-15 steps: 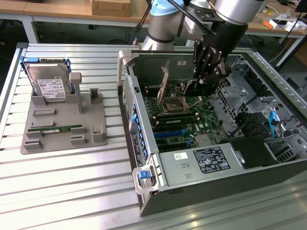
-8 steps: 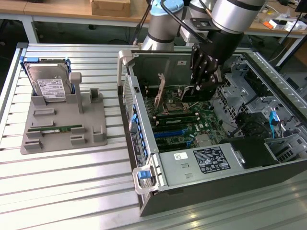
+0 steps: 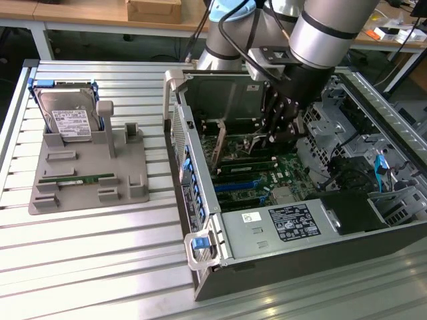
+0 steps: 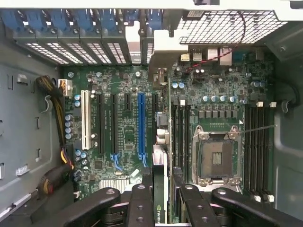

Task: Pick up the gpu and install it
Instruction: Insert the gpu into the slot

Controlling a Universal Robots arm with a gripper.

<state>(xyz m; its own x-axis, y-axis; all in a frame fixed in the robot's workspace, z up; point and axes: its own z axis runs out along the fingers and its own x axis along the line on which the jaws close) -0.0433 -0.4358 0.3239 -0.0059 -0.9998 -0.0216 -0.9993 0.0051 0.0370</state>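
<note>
On the exterior view's left, a grey holder (image 3: 90,175) on the slatted tabletop (image 3: 80,267) keeps a hard drive (image 3: 67,119) propped upright and a green memory stick (image 3: 77,180) lying flat; nothing else sits in its free slots. Further right stands the open computer case (image 3: 280,227), its motherboard (image 4: 123,132) exposed, and the gripper (image 3: 283,130) reaches down inside it. The jaws are clenched on the gpu (image 4: 160,189), which the wrist view catches edge-on between the black fingers (image 4: 142,203), hanging over the board just beside the blue slot (image 4: 141,125). By my reading the pick-up is done and the installing is in hand: the card is not seated. Seating it calls for lining its edge with a slot and its bracket with the rear openings (image 4: 80,49), then a straight, even push.
</note>
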